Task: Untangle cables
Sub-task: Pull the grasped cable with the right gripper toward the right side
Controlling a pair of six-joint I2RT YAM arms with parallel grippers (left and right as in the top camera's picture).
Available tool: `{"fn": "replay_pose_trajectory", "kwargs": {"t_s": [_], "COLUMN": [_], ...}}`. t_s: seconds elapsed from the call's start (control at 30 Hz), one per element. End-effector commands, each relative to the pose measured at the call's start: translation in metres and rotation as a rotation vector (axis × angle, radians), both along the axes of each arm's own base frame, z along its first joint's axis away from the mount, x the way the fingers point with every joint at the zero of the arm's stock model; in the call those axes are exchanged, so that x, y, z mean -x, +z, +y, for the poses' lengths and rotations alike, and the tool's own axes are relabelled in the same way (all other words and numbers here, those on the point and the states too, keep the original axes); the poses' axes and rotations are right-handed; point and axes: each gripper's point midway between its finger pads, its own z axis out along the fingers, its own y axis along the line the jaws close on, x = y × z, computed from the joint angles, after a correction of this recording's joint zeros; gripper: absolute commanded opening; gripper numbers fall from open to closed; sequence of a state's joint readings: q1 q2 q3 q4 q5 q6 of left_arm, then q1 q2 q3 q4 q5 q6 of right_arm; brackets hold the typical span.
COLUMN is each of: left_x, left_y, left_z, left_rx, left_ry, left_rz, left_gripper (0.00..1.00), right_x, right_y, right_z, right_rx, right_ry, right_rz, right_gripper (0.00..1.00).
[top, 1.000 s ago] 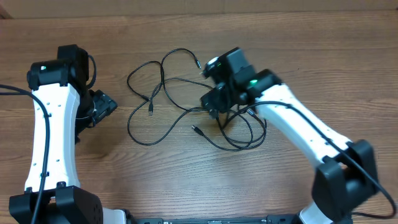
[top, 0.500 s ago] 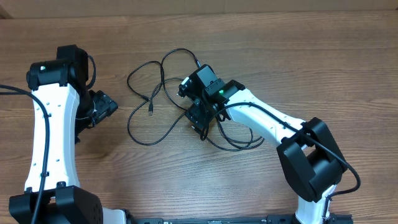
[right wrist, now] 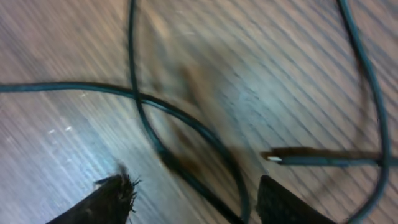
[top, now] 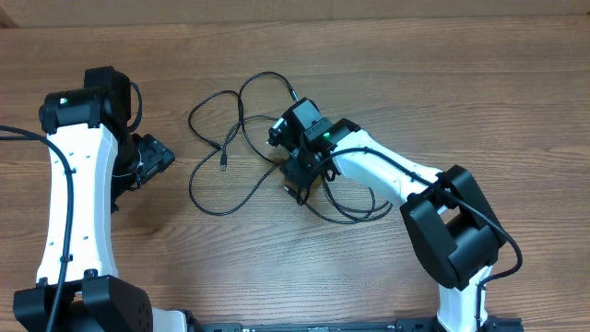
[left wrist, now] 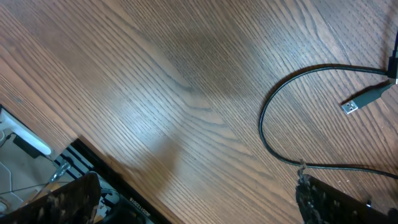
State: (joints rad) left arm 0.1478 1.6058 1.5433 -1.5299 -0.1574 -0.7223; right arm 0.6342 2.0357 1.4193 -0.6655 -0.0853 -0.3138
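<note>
Tangled black cables [top: 224, 159] lie looped on the wooden counter [top: 433, 83] between the arms. The right gripper [top: 297, 181] is closing over their middle strands. The left gripper [top: 153, 157], released, sits just left of them.

Wood-grain table [top: 479, 101], soft glare across planks

Table [top: 461, 92]: brown wood with wavy grain lines, smooth, a little shiny where the light hits.
Cables [left wrist: 260, 121] on the table: black, thin, with a smooth skin like rubber or plastic.
Plug [left wrist: 365, 99] on the table: black body, shiny silver metal tip.
Left arm [top: 72, 203] over the table: smooth white plastic, a bit glossy, with dull black parts.
</note>
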Motion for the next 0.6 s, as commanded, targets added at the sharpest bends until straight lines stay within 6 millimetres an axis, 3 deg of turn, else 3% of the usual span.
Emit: {"fn": "replay_pose_trajectory", "kwargs": {"t_s": [0.0,0.33,0.47,0.57], "left_x": [0.003,0.003,0.003,0.003], "left_y": [0.002,0.002,0.002,0.002], "left_z": [0.0,0.0,0.0,0.0], "left_rx": [0.001,0.001,0.001,0.002], "left_ry": [-0.019,-0.018,-0.018,-0.019], "left_rz": [-0.001,-0.001,-0.001,0.0], "left_gripper": [1.0,1.0,1.0,1.0], "right_x": [-0.01,-0.005,-0.004,-0.003], "right_y": [-0.003,-0.017,-0.018,-0.018], "right_z": [-0.012,-0.024,-0.025,-0.026], "right_rx": [0.006,0.034,0.035,0.04], "right_ry": [-0.036,-0.054,-0.054,-0.054], "right_rz": [0.002,0.059,0.061,0.068], "right_gripper": [0.63,0.61,0.49,0.3]}}
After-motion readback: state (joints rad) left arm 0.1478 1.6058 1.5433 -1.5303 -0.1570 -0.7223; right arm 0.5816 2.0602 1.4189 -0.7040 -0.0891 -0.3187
